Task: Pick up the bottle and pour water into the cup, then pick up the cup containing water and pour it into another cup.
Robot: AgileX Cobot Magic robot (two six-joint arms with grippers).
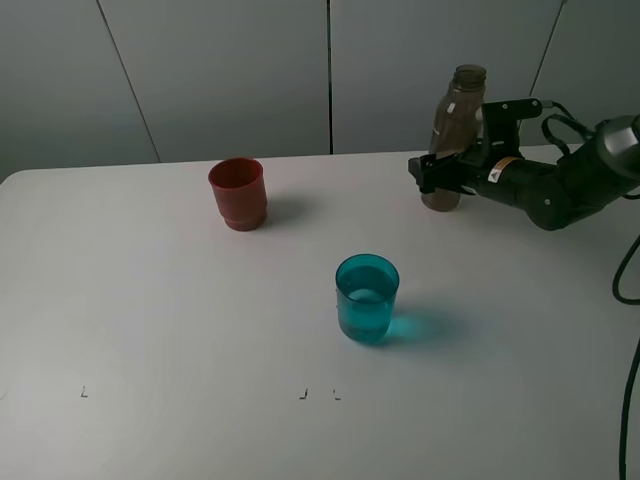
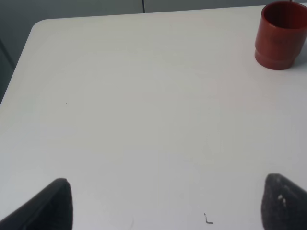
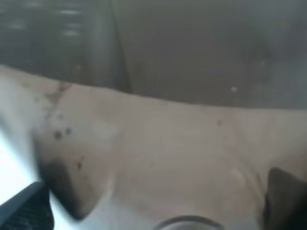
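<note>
The smoky grey-brown bottle [image 1: 455, 120] stands upright on the table at the back right, with no cap. My right gripper [image 1: 440, 180] sits around its lower body. In the right wrist view the bottle [image 3: 168, 143] fills the picture and the right gripper [image 3: 156, 206] is open, its fingers spread to either side. The teal cup [image 1: 367, 298] stands in the middle of the table with water in it. The red cup [image 1: 238, 193] stands at the back left and also shows as the red cup [image 2: 280, 36] in the left wrist view. My left gripper [image 2: 168, 203] is open over bare table.
The white table [image 1: 150, 300] carries small black corner marks [image 1: 302, 395] near its front edge. A grey panelled wall [image 1: 230, 70] runs behind the table. Black cables [image 1: 628, 300] hang at the right edge. The left arm does not show in the exterior high view.
</note>
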